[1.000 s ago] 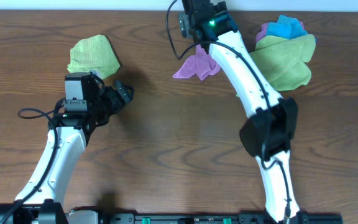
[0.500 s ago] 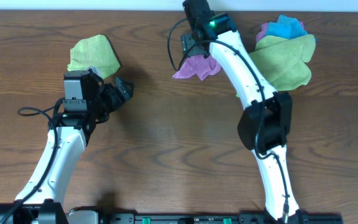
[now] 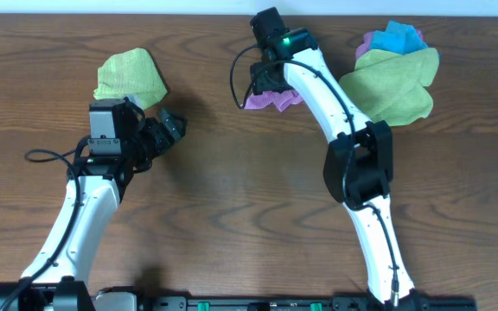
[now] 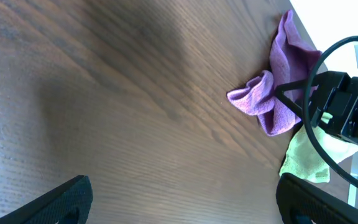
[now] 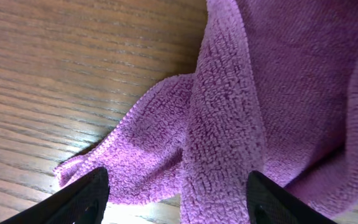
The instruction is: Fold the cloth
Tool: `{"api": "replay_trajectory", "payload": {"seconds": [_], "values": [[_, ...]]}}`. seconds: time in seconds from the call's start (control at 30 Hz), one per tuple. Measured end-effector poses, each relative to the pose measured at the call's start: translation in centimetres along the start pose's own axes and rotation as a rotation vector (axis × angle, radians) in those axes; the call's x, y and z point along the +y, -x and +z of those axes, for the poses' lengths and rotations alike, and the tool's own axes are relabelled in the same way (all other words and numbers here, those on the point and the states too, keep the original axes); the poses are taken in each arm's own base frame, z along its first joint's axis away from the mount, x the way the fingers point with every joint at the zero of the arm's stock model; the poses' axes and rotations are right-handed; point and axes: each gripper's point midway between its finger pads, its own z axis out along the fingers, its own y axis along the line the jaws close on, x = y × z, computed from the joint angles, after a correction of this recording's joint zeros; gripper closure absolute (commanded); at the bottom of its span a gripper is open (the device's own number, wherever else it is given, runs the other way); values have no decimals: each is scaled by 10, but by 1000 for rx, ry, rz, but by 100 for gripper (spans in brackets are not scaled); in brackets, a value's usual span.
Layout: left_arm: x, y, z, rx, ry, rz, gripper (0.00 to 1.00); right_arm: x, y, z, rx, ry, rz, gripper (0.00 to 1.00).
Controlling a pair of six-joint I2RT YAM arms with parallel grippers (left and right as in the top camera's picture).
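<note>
Right claw (image 5: 178, 200): fingers spread wide. One dark fingertip (image 5: 82, 198) shows at each lower corner of the wrist view, and a raised ridge of the crumpled purple terry cloth (image 5: 229, 124) lies between them. Nothing is clamped. Whether the tips touch the fabric cannot be told. From overhead, this claw sits low over the left part of the purple cloth.

Location of the cloth: on the dark brown wood-grain desk (image 3: 232, 190), near the far edge and slightly right of centre. Condition: bunched and not folded, with several ridges. One thin corner lies flat on the wood on the side facing the left arm.

Left claw (image 3: 169, 128): open wide and empty. Its two fingertips show at the lower corners of its wrist view, with only bare wood between them. It faces the purple cloth across the desk and is well apart from it.

Other items noted:
- A folded yellow-green cloth (image 3: 128, 76) lies at the far left of the desk, near the left claw and just beyond the left wrist housing. Contact between the two cannot be judged.
- A heap lies at the far right: a large yellow-green cloth (image 3: 392, 86) spread in front, with a bright blue cloth (image 3: 400, 36) and a lilac cloth (image 3: 370, 43) showing behind it.
- The right arm's white forearm link (image 3: 327, 86) runs between the purple cloth and this heap.
</note>
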Motion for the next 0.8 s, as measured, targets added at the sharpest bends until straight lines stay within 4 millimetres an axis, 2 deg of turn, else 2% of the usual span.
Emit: {"api": "replay_trajectory", "payload": {"seconds": [0.17, 0.33, 0.37, 0.43, 0.57, 0.8], "values": [[1, -1, 0, 5, 5, -2, 5, -5, -5, 9, 19, -28, -1, 32], [1, -1, 0, 5, 4, -2, 4, -25, -13, 11, 63, -69, 15, 39], [1, -1, 0, 5, 5, -3, 5, -32, -12, 12, 66, -76, 27, 46], [1, -1, 0, 5, 4, -2, 5, -42, -11, 12, 68, -86, 43, 70], [1, -1, 0, 5, 5, -3, 5, -51, -9, 13, 67, -95, 64, 98], [1, -1, 0, 5, 5, -2, 4, -42, -11, 12, 67, -93, 54, 99]]}}
